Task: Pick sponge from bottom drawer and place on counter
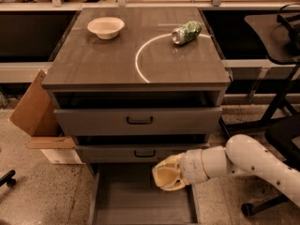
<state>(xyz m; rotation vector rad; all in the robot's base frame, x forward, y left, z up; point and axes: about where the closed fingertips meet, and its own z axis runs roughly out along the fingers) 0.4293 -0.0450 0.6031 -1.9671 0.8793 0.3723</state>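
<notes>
The bottom drawer [136,203] is pulled out at the foot of the cabinet, and its flat grey floor shows. No sponge shows on the visible part of the floor; it is held in my gripper. My gripper [166,175], shut on the pale yellow sponge, hangs over the drawer's right rear part, just below the middle drawer's front. My white arm [243,163] reaches in from the right. The counter [108,60] is the dark wood-grain cabinet top with a thin white arc [140,55].
A white bowl [106,27] stands at the counter's back left and a crushed green can [186,32] lies at the back right. Two upper drawers [138,121] are slightly open. A cardboard box [35,111] leans left of the cabinet. A black chair [281,50] stands to the right.
</notes>
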